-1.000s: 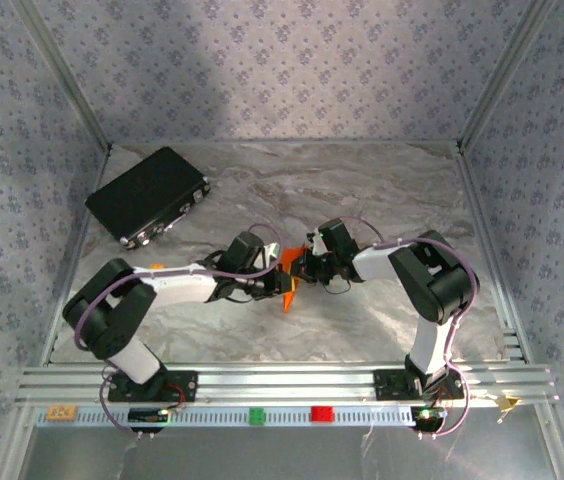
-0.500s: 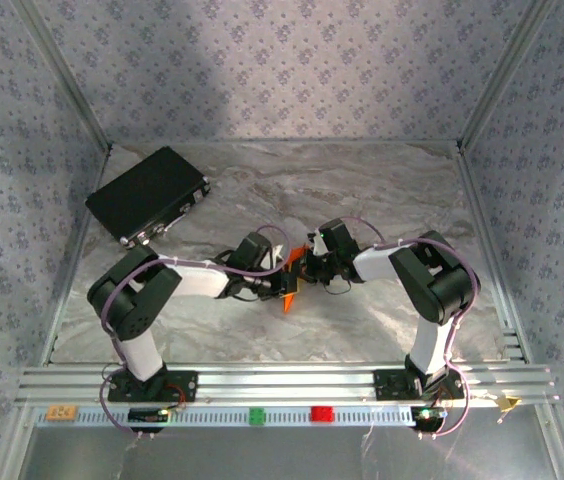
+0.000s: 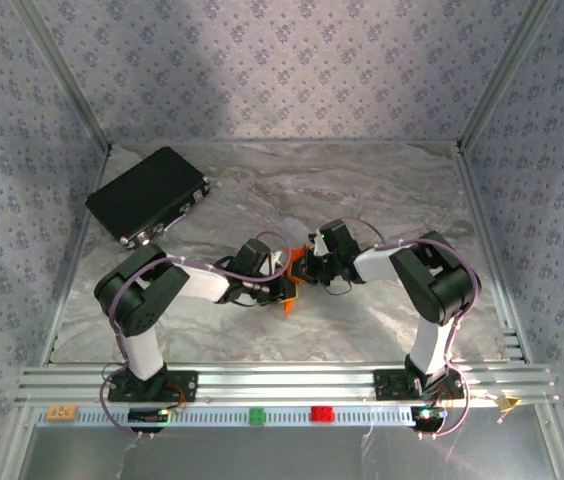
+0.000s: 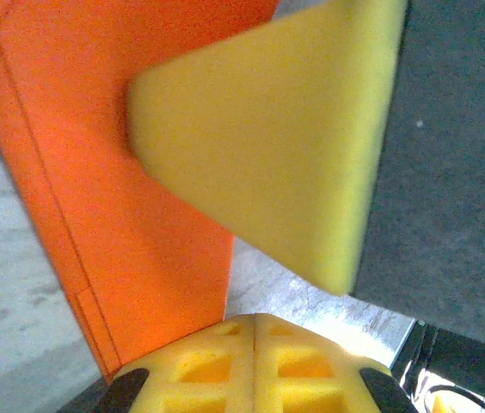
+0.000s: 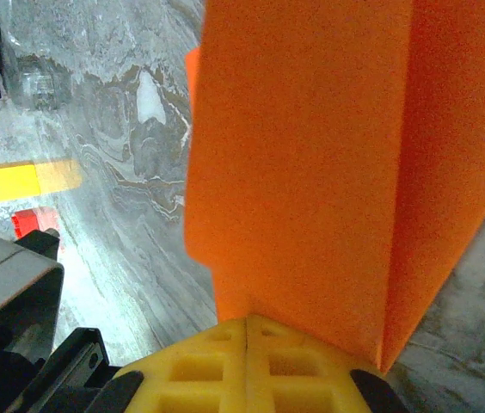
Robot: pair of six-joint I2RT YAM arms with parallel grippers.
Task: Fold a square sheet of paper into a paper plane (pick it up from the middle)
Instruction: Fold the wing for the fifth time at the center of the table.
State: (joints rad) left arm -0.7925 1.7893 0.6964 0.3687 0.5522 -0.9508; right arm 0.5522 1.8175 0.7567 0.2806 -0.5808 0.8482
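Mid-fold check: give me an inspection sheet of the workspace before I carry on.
Surface: grey marbled table top.
Job's things: orange paper, already folded with a crease, at mid-table between the two grippers.
Clutter: black case at far left; green block and red block on the front rail.
Grippers: right gripper shut on the orange paper; left gripper shut, paper against its tips, pinch unclear.
Cables: purple cables looped along both arms.
Surroundings: patterned walls, metal frame posts.
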